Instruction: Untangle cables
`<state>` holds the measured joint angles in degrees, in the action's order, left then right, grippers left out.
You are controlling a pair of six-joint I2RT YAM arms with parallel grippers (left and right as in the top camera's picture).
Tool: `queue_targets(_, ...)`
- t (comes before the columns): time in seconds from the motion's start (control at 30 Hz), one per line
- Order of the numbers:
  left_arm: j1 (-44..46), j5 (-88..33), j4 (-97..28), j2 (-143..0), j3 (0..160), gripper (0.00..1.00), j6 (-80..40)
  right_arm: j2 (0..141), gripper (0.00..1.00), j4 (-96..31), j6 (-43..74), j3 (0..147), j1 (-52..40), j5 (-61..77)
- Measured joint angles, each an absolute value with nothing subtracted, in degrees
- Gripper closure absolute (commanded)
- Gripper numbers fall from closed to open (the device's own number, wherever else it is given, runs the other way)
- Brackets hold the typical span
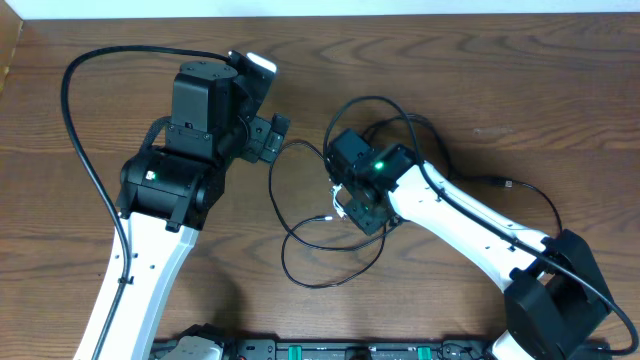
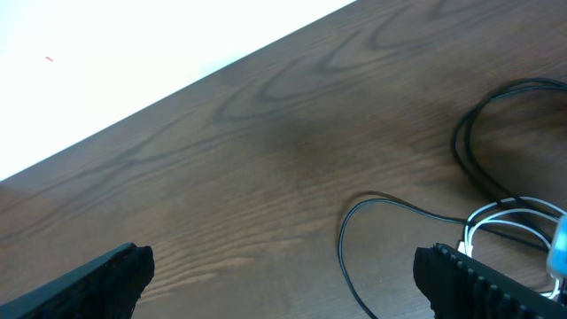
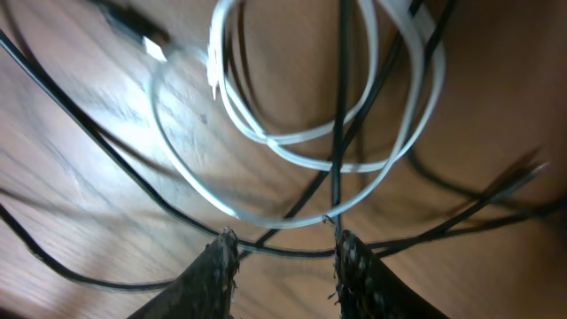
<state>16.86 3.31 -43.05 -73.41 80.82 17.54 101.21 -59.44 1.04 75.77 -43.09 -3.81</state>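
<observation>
While L gripper (image 2: 283,266) is held wide open, black cables (image 2: 457,142) are noted at its 3 o'clock. R gripper (image 3: 285,252) is held part-open above white cable (image 3: 215,53), nothing gripped.

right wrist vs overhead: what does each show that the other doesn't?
Right wrist only: the white cable coiled in several turns, black cables crossing it, the right tool with jaws apart over them, gripping nothing. Overhead only: the left arm and right arm, the left tool beside the tangle, a plug end off to one side, the full spread of the black loops. Both: black cables on the wooden table.
</observation>
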Motion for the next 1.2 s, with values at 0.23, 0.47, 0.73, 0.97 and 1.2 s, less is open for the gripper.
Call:
queue_targets(0.23,16.9,3.3,-43.1,-73.4,80.8,0.0,17.5,101.2,0.65,-58.1,0.8,75.2,-43.5,-3.8)
queue_targets(0.47,16.9,3.3,-43.1,-73.4,80.8,0.01,17.5,101.2,0.63,-57.2,-0.7,75.2,-44.5,-3.2)
queue_targets(0.73,16.9,3.3,-43.1,-73.4,80.8,0.01,17.5,101.2,0.62,-56.0,-1.2,75.0,-45.1,-2.7)
queue_targets(0.97,16.9,3.3,-43.1,-73.4,80.8,0.0,17.5,101.2,0.66,-54.2,-1.6,72.2,-45.1,-1.9)
queue_targets(1.2,16.9,3.3,-43.1,-73.4,80.8,0.0,17.6,101.2,0.76,-53.4,-2.0,71.7,-45.1,-1.7)
